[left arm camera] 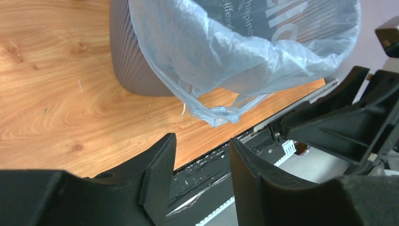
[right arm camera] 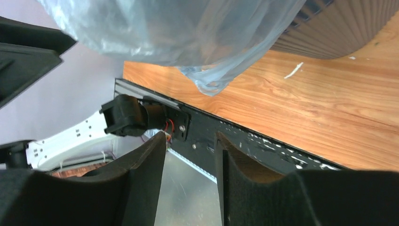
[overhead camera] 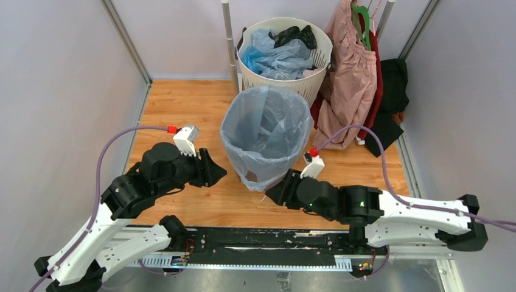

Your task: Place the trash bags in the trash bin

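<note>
Left pincer, right pincer parted; crinkly pale-blue trash bag lines trash bin.

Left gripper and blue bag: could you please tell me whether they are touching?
Apart. In the left wrist view the left gripper is open, and bare wood shows between its fingers and the blue bag hanging above.

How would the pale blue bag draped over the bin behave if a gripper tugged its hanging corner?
Probably floppy: the pale blue bag sags in creases over the rim of the bin. Likely very light, being thin and see-through. A tug might slide it off rather than shift the bin.
</note>
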Robot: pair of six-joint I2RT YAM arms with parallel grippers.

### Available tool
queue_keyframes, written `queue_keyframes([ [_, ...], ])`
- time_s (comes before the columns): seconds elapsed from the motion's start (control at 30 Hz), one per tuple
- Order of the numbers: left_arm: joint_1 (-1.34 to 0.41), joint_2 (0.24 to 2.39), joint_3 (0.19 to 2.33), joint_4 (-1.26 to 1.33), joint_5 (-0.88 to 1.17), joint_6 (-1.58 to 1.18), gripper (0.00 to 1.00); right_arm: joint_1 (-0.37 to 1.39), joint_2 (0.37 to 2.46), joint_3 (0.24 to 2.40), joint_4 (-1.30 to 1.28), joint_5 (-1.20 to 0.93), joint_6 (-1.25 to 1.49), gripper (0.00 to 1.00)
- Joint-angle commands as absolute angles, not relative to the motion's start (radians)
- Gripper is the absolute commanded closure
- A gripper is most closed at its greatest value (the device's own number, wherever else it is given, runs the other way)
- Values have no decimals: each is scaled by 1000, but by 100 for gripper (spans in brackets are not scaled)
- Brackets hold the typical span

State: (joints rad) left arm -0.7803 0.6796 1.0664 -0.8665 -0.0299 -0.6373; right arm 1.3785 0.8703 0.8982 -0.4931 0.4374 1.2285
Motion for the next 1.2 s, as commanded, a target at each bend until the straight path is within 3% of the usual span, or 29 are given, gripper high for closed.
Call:
queue_keyframes([
  [0.0,-785,656,1004,-778,-10,-664,56,1512,925,872,-401,792,1451,53],
  [0.17,-786,628,925,-707,62,-707,57,1607,1028,900,-454,939,1620,48],
  [0.27,-786,611,886,-661,110,-736,43,1653,1072,960,-468,1012,1545,50],
  [0.33,-786,608,876,-648,150,-748,33,1685,1117,1096,-648,1058,1503,51],
  [0.47,-785,565,865,-654,164,-764,29,1717,1213,1379,-786,1036,1062,52],
  [0.67,-786,497,849,-704,139,-781,29,1725,1231,1592,-634,884,343,52],
  [0.9,-785,428,774,-725,101,-825,33,1555,1220,1744,-721,718,40,42],
  [0.97,-785,414,756,-736,95,-834,27,1504,1212,1734,-721,649,6,37],
  [1.07,-786,400,742,-748,88,-846,3,1416,1225,1725,-739,530,-46,31],
  [1.17,-786,398,747,-757,78,-848,0,1339,1282,1747,-776,397,-64,29],
])
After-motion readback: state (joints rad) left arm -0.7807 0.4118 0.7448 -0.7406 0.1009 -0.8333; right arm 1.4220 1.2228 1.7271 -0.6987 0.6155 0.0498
